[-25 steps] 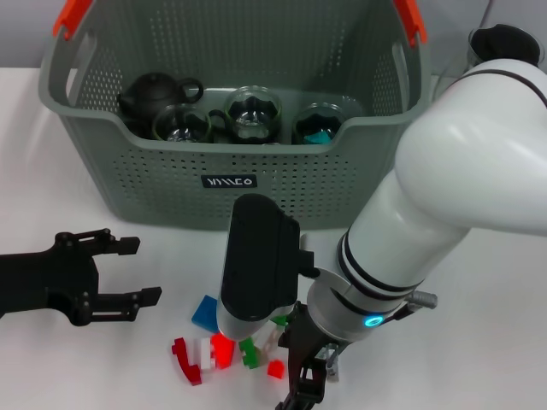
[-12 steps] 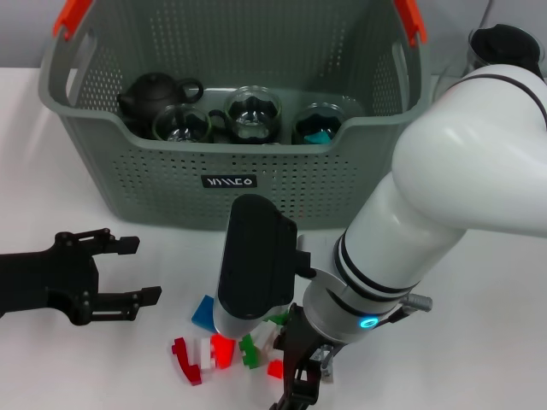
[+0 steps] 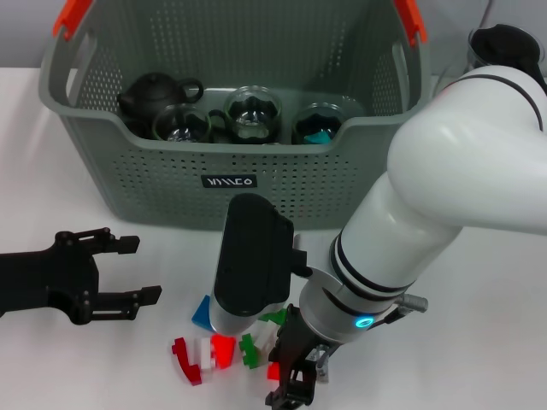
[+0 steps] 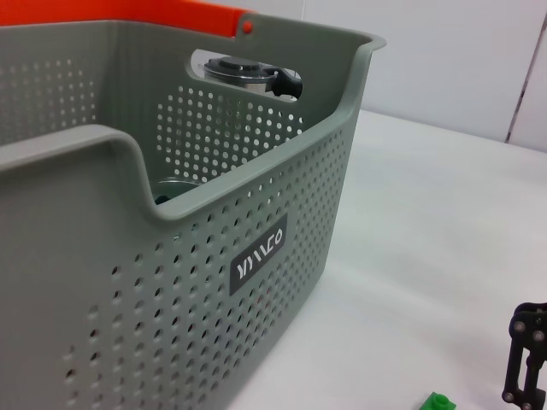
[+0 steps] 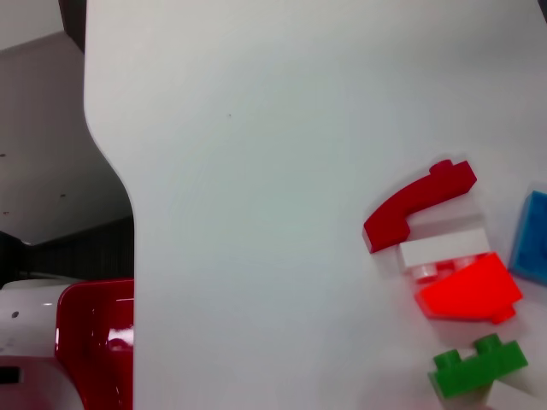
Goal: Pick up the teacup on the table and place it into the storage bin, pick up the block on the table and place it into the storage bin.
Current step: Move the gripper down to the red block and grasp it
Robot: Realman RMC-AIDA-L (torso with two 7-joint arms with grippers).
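The grey-green storage bin [image 3: 231, 175] stands at the back of the white table. It holds a black teapot [image 3: 154, 92] and three glass teacups [image 3: 253, 114]. No teacup shows on the table. A cluster of blocks [image 3: 214, 348] lies near the front edge: dark red [image 5: 419, 205], white [image 5: 444, 249], bright red [image 5: 470, 290], green [image 5: 479, 363] and blue [image 5: 530, 239]. My right gripper [image 3: 291, 376] hangs open just over the right side of this cluster, with a small red block [image 3: 273, 371] by its fingers. My left gripper [image 3: 120, 273] hangs open above the table at the left.
The bin's black label [image 4: 259, 255] faces me, and its orange-red handle pieces [image 3: 73, 17] sit on the top corners. A green block [image 4: 438, 401] shows at the picture's bottom in the left wrist view. The table's edge [image 5: 128, 256] lies near the blocks.
My right arm has shifted slightly left and its gripper has stayed low over the blocks. The left arm and the bin have not moved.
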